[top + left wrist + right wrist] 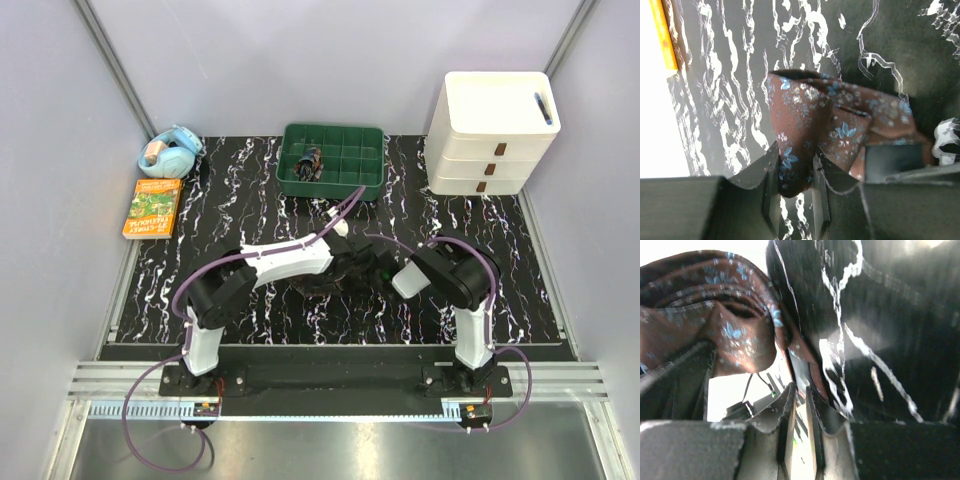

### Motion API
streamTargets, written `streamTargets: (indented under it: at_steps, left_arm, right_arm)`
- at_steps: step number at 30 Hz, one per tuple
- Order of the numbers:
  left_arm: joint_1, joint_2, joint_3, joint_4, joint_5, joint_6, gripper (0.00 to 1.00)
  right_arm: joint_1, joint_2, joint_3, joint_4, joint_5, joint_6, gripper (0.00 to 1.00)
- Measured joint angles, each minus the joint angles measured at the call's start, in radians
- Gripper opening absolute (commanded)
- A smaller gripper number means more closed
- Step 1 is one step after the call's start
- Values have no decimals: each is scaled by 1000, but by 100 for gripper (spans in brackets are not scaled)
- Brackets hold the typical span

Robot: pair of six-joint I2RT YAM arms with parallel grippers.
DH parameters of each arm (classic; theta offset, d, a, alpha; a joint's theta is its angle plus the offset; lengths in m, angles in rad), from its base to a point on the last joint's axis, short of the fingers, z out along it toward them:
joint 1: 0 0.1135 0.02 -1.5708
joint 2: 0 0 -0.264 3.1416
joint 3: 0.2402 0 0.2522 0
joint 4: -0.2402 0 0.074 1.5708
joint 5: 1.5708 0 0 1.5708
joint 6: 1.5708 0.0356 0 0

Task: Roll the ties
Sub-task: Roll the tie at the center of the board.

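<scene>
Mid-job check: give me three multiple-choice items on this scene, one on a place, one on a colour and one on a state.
1. Where is the tray?
A. at the back middle of the table
B. on the drawers
C. on the book

2. What is the ground colour of the tie?
A. green
B. brown
C. white

3. What state is the left hand in?
A. open above the book
B. shut on the tie
C. open, holding nothing

Answers:
1 A: the top view shows the tray at the table's far edge, near its middle.
2 B: the cloth is brown with small blue flowers.
3 B: its fingers pinch a fold of the tie.
</scene>
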Motion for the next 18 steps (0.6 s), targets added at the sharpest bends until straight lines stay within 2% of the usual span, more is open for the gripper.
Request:
streamTargets:
  at_steps: [5, 18]
  left_arm:
    - [-3, -1, -2, -5, -14, -3, 20]
    - [-21, 1, -63, -16, -111, -43, 19]
  right_arm:
    - [29, -4, -57, 93, 30, 32, 22]
    - [35, -137, -221, 90, 55, 57, 22]
